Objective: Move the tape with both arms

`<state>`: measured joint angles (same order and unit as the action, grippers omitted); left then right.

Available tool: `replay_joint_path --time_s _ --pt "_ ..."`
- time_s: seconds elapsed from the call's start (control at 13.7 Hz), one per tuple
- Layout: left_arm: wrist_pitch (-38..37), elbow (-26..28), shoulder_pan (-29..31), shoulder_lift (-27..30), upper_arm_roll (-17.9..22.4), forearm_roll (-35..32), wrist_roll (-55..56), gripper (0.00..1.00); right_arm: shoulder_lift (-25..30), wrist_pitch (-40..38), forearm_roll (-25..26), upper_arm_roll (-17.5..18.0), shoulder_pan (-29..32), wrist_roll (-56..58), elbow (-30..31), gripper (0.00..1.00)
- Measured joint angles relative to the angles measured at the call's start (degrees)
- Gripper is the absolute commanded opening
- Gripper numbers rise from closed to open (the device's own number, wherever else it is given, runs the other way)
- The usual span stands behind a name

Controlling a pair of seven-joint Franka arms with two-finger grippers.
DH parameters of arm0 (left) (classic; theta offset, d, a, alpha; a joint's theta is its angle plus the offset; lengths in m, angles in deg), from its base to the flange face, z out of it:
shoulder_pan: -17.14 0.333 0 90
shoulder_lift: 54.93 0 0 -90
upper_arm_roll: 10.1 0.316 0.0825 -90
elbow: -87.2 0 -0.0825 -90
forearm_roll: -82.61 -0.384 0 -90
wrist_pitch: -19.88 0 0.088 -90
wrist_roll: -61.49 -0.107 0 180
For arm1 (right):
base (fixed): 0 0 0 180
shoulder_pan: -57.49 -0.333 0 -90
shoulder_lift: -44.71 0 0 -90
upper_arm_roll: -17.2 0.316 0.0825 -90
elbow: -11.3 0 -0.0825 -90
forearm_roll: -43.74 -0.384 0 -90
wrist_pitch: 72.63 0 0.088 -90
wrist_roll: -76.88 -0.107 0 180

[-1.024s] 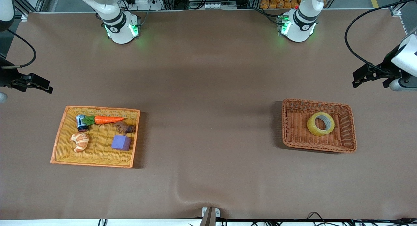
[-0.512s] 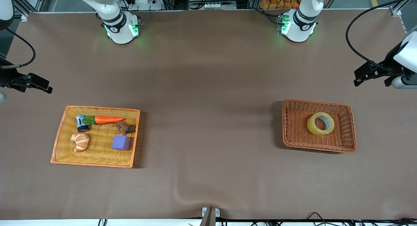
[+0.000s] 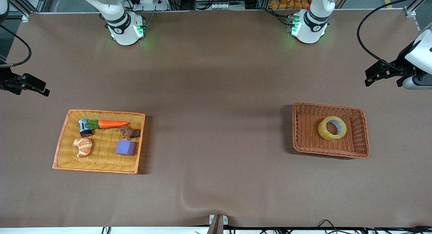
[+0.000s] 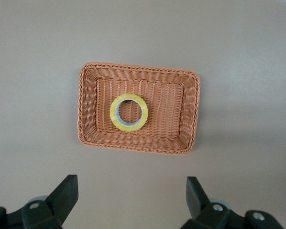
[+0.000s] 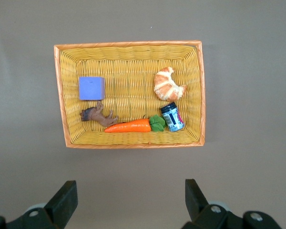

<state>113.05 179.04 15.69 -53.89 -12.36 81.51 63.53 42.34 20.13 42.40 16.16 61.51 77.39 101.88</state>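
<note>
The tape, a yellowish ring, lies flat in a brown wicker basket toward the left arm's end of the table. My left gripper hangs open and holds nothing, high over bare table beside that basket. My right gripper is also open with nothing in it. It is up over the bare cloth at the right arm's end, beside a yellow basket.
In the yellow basket lie a purple cube, a croissant, a carrot, a small can and a brown toy animal. Brown cloth lies between the baskets.
The right gripper has drifted a little toward its end of the table. The left gripper has shifted slightly toward the bases. The tape has not moved.
</note>
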Motion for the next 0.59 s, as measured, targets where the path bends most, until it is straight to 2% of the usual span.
replay_joint_path --time_s 0.59 --pt "-1.0 -0.12 0.02 0.0 0.57 0.0 0.0 1.0 0.0 -1.58 0.0 -0.28 0.08 -0.02 0.0 1.0"
